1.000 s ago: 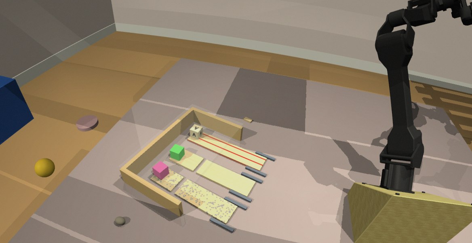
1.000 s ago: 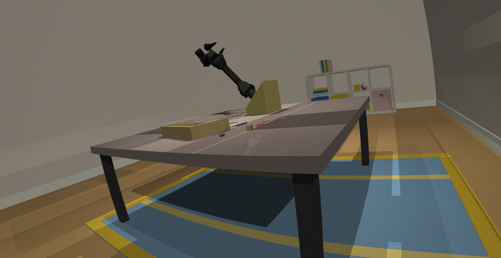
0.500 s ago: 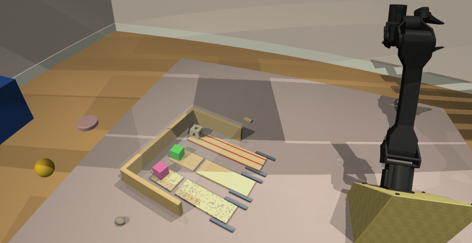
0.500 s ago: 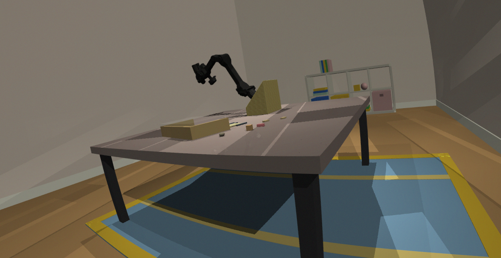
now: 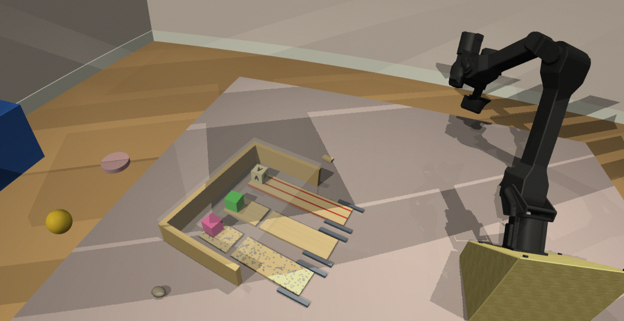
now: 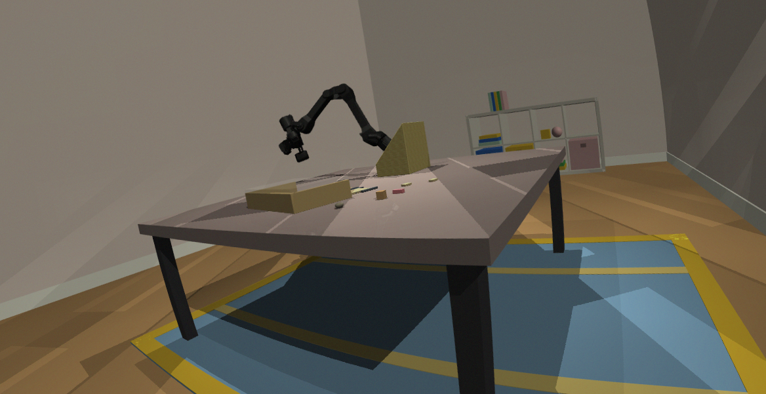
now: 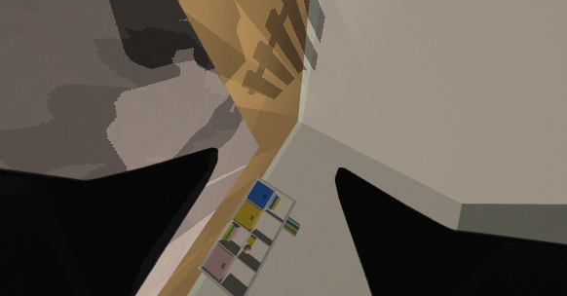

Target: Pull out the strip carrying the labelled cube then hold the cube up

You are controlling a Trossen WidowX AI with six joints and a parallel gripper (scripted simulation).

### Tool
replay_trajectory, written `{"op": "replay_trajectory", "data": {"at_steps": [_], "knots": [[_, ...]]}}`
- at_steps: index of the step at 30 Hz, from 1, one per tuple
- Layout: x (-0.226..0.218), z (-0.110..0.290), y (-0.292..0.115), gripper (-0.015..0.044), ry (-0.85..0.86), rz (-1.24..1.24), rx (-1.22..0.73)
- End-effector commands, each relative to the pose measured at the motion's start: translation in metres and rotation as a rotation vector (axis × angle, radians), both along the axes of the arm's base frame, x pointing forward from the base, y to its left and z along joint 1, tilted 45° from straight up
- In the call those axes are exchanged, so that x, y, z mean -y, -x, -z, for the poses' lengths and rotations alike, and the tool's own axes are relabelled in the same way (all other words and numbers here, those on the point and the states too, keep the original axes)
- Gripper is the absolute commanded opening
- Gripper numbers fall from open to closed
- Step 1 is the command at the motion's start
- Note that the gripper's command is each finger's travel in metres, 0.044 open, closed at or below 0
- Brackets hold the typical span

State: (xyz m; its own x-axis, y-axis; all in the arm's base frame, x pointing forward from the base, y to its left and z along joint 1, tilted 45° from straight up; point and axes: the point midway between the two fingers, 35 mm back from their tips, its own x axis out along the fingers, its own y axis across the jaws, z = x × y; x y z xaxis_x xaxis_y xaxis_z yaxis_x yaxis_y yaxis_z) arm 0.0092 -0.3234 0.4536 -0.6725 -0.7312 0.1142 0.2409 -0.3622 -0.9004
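So nearest the top camera you've got the speckled strip (image 5: 270, 263) with the pink cube (image 5: 212, 224) sitting on its short broken-off piece, then the plain strip (image 5: 298, 234), also split, with the green cube (image 5: 234, 201) on its short piece. Past those, the red-lined strip (image 5: 301, 200) runs in one piece and the labelled cube (image 5: 259, 173) sits on its far end, right in the back corner of the wooden tray (image 5: 198, 189). Farthest off, the gripper (image 5: 473, 103) hangs high over the far table (image 5: 392, 153) edge, well apart from everything, jaws spread wide with nothing between them.
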Motion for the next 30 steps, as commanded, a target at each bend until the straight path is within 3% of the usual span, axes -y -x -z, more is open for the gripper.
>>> {"op": "replay_trajectory", "data": {"at_steps": [1, 9, 17, 24, 30], "knots": [[0.005, 0.024, -0.053, 0.04, -0.008, -0.167, 0.029], [-0.024, 0.085, -0.179, 0.04, -0.051, -0.557, 0.108], [-0.105, 0.154, -0.281, 0.04, -0.143, -0.933, 0.175], [-0.204, 0.214, -0.332, 0.04, -0.257, -1.238, 0.218], [-0.3, 0.267, -0.341, 0.04, -0.383, -1.493, 0.236]]}}
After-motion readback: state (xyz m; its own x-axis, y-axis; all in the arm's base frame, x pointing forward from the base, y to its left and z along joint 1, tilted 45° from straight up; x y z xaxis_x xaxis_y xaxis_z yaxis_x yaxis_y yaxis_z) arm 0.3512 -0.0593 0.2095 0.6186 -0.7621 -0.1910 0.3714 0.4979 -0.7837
